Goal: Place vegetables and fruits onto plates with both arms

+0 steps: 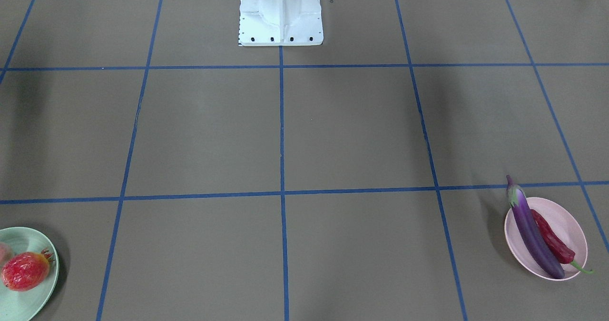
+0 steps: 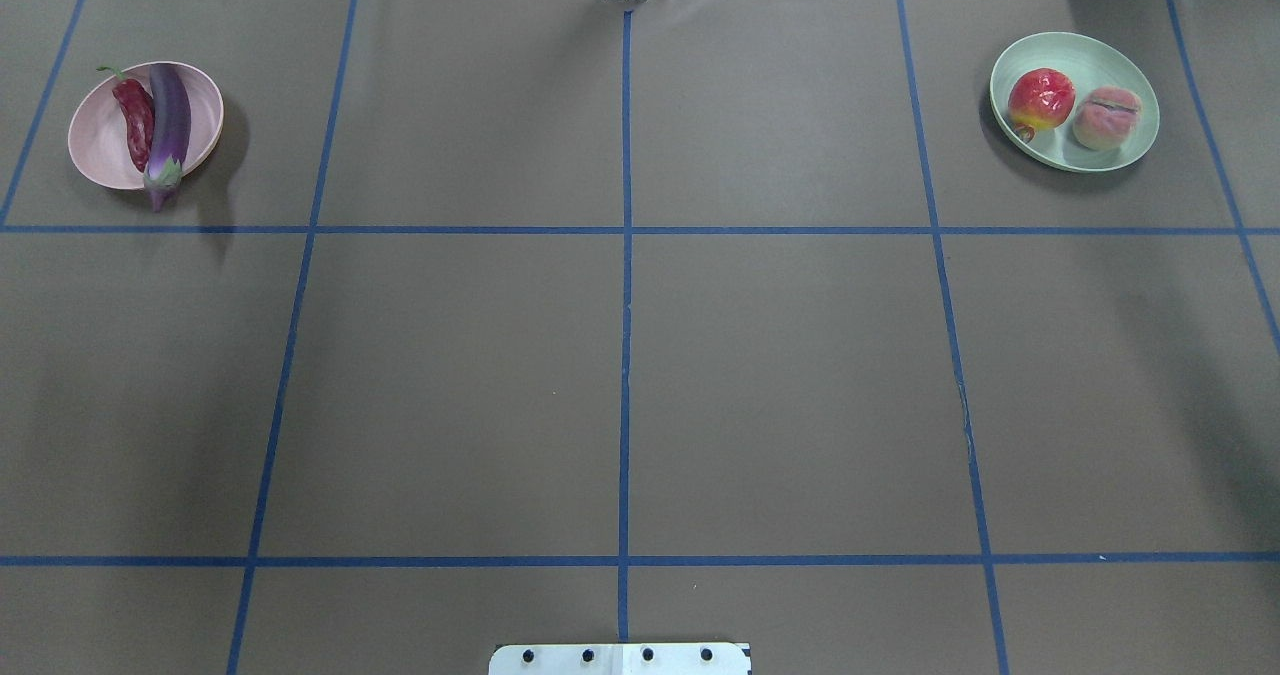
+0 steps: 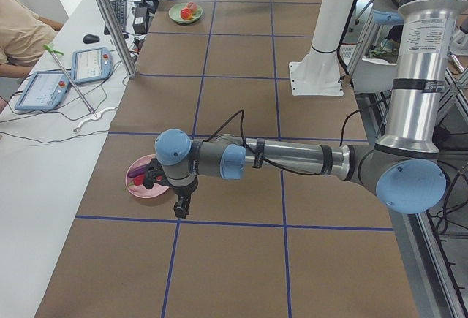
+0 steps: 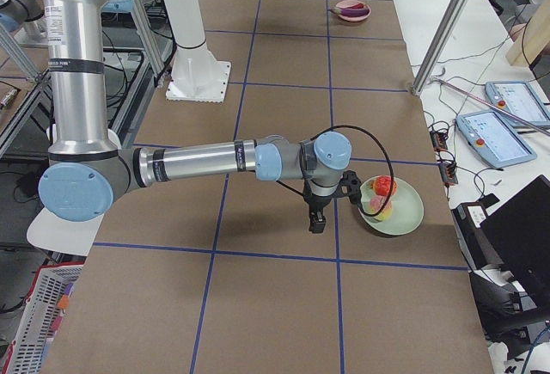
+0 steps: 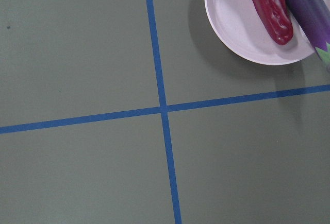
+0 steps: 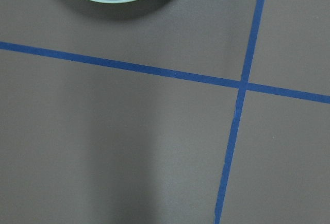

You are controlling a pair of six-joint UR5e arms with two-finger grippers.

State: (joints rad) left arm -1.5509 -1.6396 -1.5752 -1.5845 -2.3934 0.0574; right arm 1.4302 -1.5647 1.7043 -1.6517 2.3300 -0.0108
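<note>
The counter (image 2: 780, 375) is covered with a matte brown sheet, marked into large rectangles by blue tape lines (image 2: 625, 355) and crossed by soft shadows. Along one long side runs a white bench (image 3: 44, 172) carrying two tablet-like pendants (image 3: 44, 89) and a slanted aluminium post (image 3: 110, 18). A person's beige sleeve (image 3: 18, 29) shows at its edge.

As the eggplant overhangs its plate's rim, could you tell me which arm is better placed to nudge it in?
Left. The left gripper hangs beside the pink plate holding the eggplant; the right gripper is at the far green plate.
</note>
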